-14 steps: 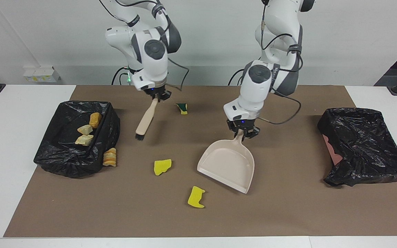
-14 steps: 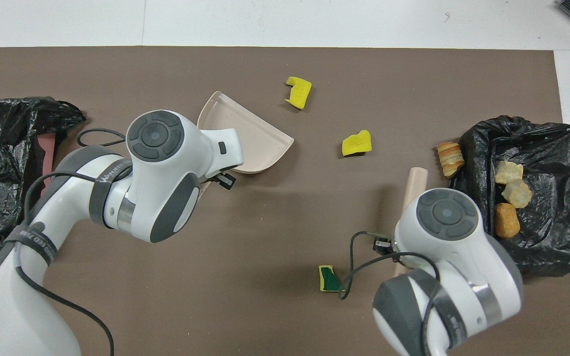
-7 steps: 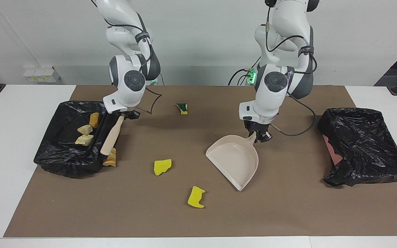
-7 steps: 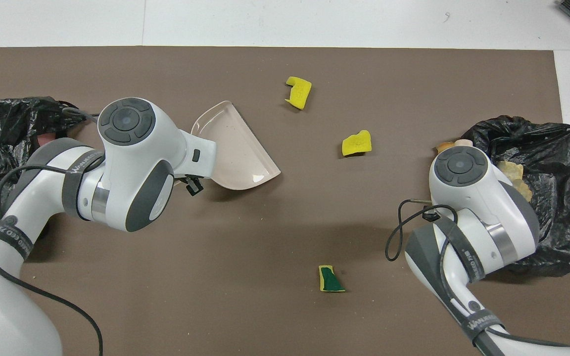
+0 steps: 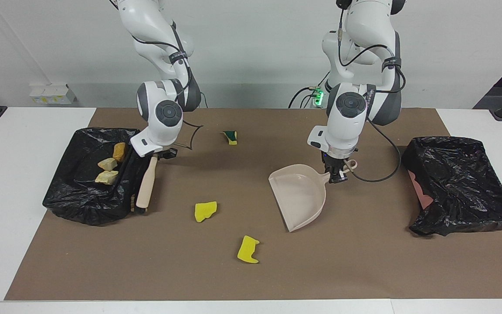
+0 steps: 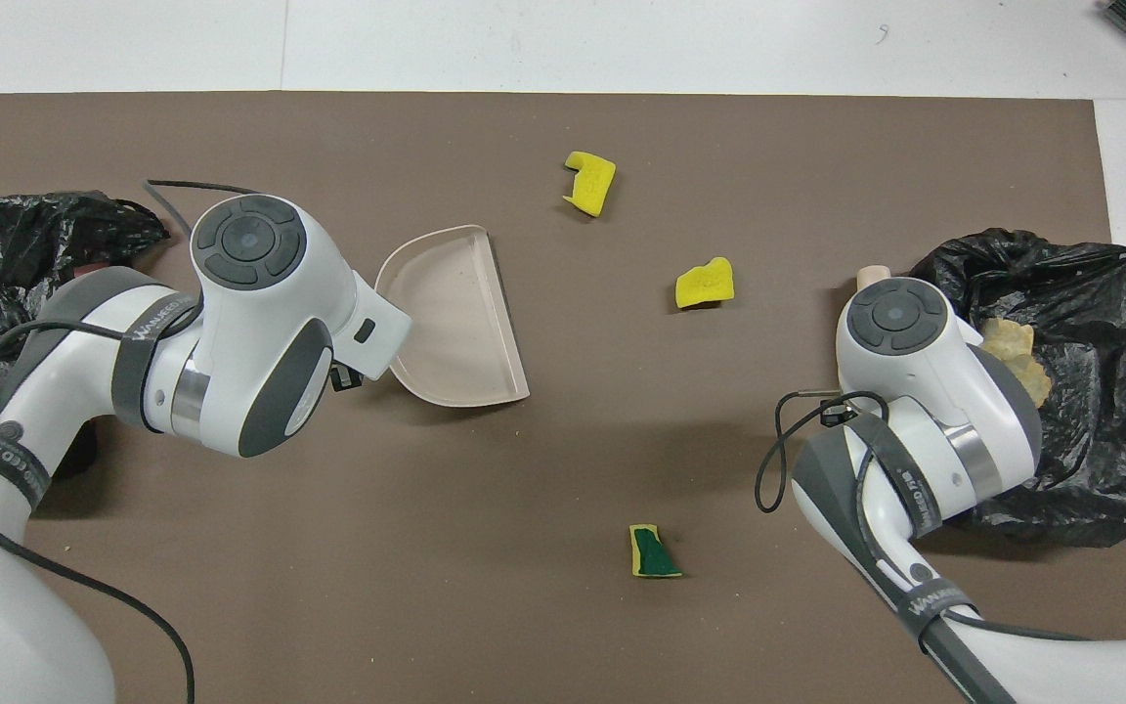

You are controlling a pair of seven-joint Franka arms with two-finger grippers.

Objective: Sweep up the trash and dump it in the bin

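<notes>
Since a second ago the right arm has been swung from the middle of the mat (image 5: pixel 364 270) to the bin (image 5: pixel 89 174) at its own end of the table, and the brush (image 5: pixel 146 185) has been carried with it. The brush now hangs nearly upright against the bin's wall, bristles down at the mat, where a bread chunk was seen beside the bin; that chunk is now hidden by the brush. The left arm has been drawn back toward its base and turned, so the dustpan (image 5: pixel 299 198) has been rotated: its open edge is now faced toward the right arm's end of the table.

The right arm is bent down from above, with the right gripper (image 5: pixel 157 153) pressed shut on the top of the brush handle. In the overhead view the wrist covers the gripper and most of the brush. The left arm is reached down steeply, and the left gripper (image 5: pixel 336 172) is closed on the dustpan's handle, the pan tilted with its lip low at the mat.

A second bin (image 5: pixel 460 183) is set at the left arm's end. Three bread chunks (image 5: pixel 108 165) lie in the first bin. Two yellow scraps (image 5: pixel 205 210) are left on the mat between brush and dustpan, one farther from the robots. A green-backed scrap (image 5: pixel 231 136) lies nearer to the robots, between the arms.
</notes>
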